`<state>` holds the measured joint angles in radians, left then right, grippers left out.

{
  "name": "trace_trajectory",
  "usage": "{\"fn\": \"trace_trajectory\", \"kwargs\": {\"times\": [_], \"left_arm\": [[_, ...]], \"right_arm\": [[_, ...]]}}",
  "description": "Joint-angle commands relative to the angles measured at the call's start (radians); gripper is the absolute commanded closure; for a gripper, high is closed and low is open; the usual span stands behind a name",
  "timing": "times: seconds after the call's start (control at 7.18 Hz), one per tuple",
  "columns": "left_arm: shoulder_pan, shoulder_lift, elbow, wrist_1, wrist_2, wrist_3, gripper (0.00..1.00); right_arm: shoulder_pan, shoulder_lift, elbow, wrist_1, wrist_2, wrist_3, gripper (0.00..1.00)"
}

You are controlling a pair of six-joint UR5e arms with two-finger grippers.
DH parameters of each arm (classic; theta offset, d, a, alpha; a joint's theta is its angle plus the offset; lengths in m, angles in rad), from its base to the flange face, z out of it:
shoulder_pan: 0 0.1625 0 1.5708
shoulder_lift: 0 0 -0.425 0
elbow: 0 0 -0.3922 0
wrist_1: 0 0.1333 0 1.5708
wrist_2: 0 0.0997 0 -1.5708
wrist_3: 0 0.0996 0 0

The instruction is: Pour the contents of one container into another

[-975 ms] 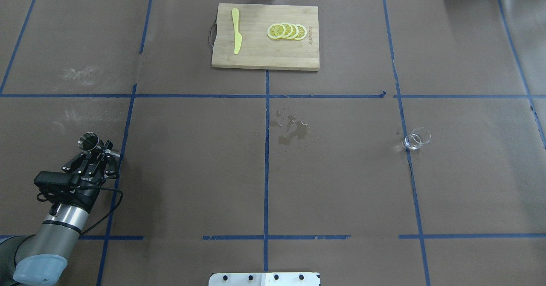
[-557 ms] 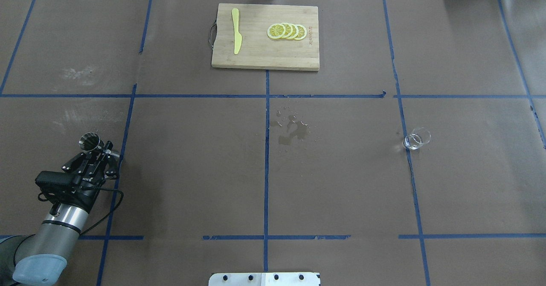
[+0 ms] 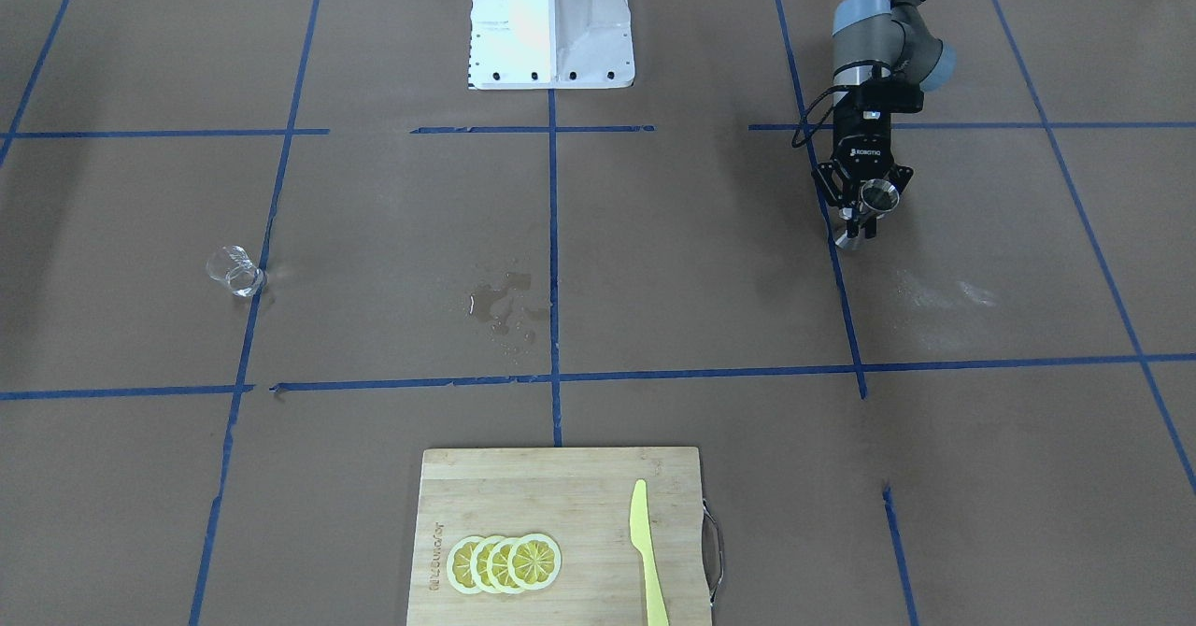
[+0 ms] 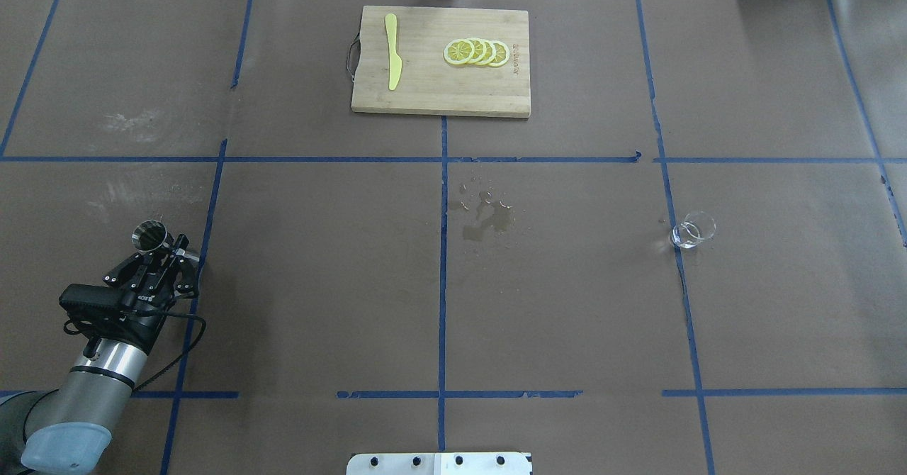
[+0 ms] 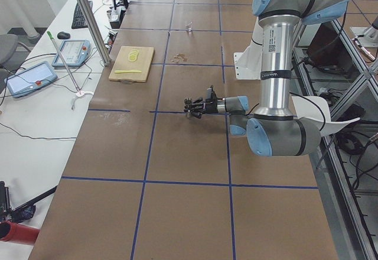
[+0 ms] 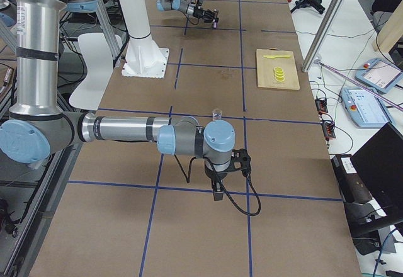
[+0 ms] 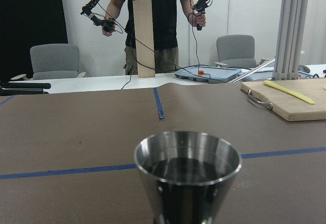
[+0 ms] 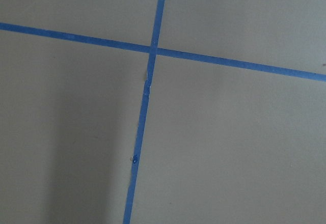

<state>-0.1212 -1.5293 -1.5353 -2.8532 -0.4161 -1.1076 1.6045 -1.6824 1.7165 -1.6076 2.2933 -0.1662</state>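
1. Left gripper (image 3: pixel 863 218) pinches the small silver hourglass-shaped steel jigger (image 7: pixel 187 183) at its waist, upright and mouth up, on the robot's left side of the table.
2. Right gripper (image 6: pixel 217 192) points down at brown paper (image 8: pixel 229 147); I cannot tell whether it is spread or pressed together.
3. Well apart to the jigger's right, past a wet spill (image 4: pixel 487 220), the small clear glass cup (image 4: pixel 692 231) sits nearer the right arm.
4. Against the earlier overhead pictures, nothing has visibly shifted.

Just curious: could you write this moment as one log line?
left gripper: shut on upright jigger | glass cup: free on table | right gripper: state unclear
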Motion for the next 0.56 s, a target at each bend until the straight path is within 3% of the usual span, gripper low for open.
{"fn": "trace_trajectory", "kwargs": {"times": [0.0,0.42], "left_arm": [[0.000,0.000,0.001,-0.008,-0.001,0.000,0.85],[0.000,-0.003,0.020,-0.023,-0.017,-0.002,0.83]], "right_arm": [[0.000,0.001,0.000,0.000,0.000,0.001,0.00],[0.000,0.004,0.000,0.000,-0.002,0.001,0.00]]}}
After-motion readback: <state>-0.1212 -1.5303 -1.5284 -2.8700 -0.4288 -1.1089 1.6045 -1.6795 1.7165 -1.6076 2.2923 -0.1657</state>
